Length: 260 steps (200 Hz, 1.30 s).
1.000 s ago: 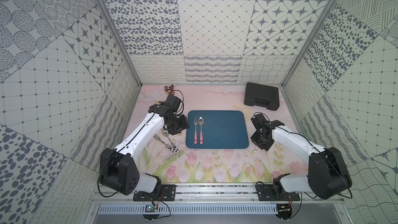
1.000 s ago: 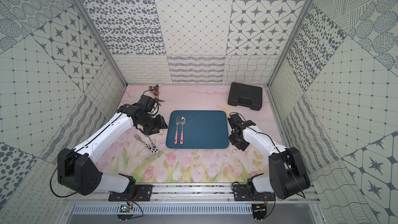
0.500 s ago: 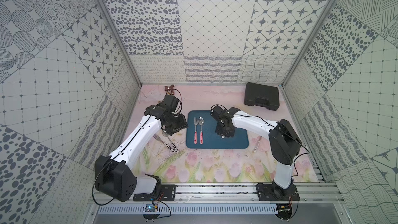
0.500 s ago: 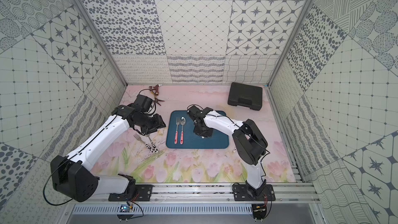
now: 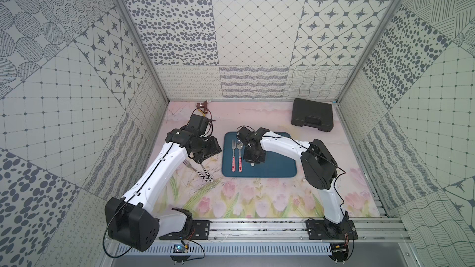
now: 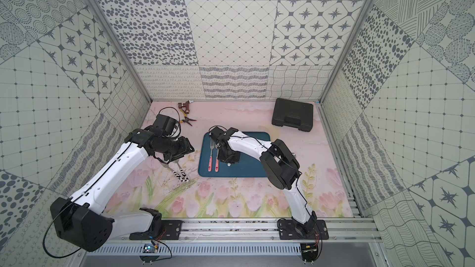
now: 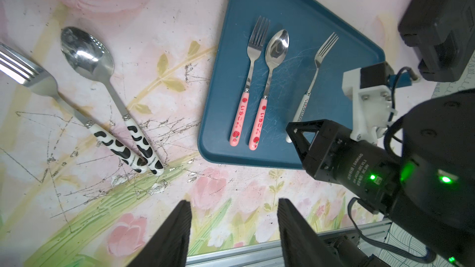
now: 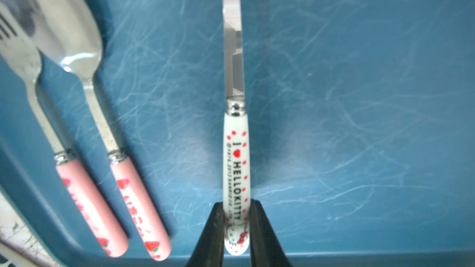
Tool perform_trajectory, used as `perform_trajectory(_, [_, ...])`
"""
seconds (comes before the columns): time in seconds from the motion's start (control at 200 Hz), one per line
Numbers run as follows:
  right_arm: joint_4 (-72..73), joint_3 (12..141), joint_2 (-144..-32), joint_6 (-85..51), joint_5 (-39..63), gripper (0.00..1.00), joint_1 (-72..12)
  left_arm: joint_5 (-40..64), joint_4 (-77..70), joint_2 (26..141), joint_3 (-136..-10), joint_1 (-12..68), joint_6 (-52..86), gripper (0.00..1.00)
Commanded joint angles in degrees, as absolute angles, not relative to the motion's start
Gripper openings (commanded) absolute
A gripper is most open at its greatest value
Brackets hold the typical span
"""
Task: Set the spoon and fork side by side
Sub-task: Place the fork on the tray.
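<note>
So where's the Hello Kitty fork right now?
In the right wrist view, the Hello Kitty fork is at the blue tray, its white handle pinched in the right gripper, beside the pink spoon on the right arm's side.

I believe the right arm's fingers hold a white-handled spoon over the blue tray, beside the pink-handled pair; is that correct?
Not quite: the right arm's fingers hold a white-handled fork, not a spoon, over the blue tray beside the pink-handled pair; the left wrist view shows its prongs.
</note>
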<state>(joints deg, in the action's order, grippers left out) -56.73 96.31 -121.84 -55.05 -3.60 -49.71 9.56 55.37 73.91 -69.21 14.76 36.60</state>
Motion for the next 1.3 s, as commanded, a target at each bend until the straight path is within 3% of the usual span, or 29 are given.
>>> perform_trajectory(0.0, [-58.43, 97.09, -123.2, -53.89, -2.83, 0.17, -50.78, 8.87, 56.87, 73.68, -69.08, 13.52, 35.24, 0.59])
perform_trajectory(0.876, [-58.8, 95.03, -124.28, -49.92, -4.31, 0.21, -49.92, 9.91, 55.11, 74.87, -68.12, 13.52, 35.57, 0.59])
perform_trajectory(1.146, [-58.8, 94.75, -122.98, -50.09, -5.19, 0.35, -50.01, 10.34, 54.94, 75.19, -68.12, 13.54, 35.46, 0.6])
perform_trajectory(1.296, [-59.32, 94.92, -118.25, -51.16, -7.3, 0.36, -49.49, 10.28, 55.18, 75.06, -68.29, 13.53, 35.49, 0.6])
